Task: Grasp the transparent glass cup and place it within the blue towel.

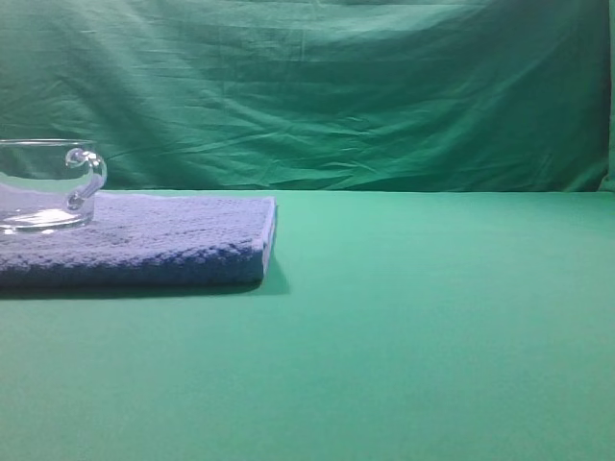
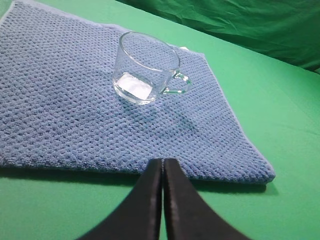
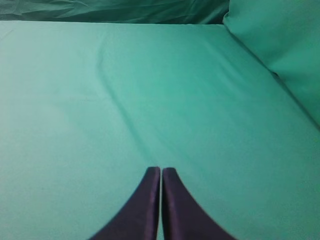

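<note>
A wide, low, clear glass cup with a small curled handle (image 2: pixel 146 67) stands upright on a thick, folded blue-purple terry towel (image 2: pixel 75 110), well inside the towel's edges and toward its far side as the left wrist view shows it. The towel lies flat on a green cloth-covered table (image 1: pixel 432 327), with a creased green cloth backdrop (image 1: pixel 336 86) hanging behind it. In the exterior high view the cup's handle points toward the towel's right edge, and the heavy base rests squarely on the nubby pile, a stable seat for a smooth, heavy glass. The left gripper (image 2: pixel 163 162), its black jaws pressed together and holding nothing, sits just short of the towel's near edge, apart from the cup. The right gripper (image 3: pixel 161 171), likewise closed tight and empty, points over bare green table away from the towel; neither cup nor towel shows in its view. Judged from how things lie, the cup is already placed within the towel, and both grippers stand clear of it.
</note>
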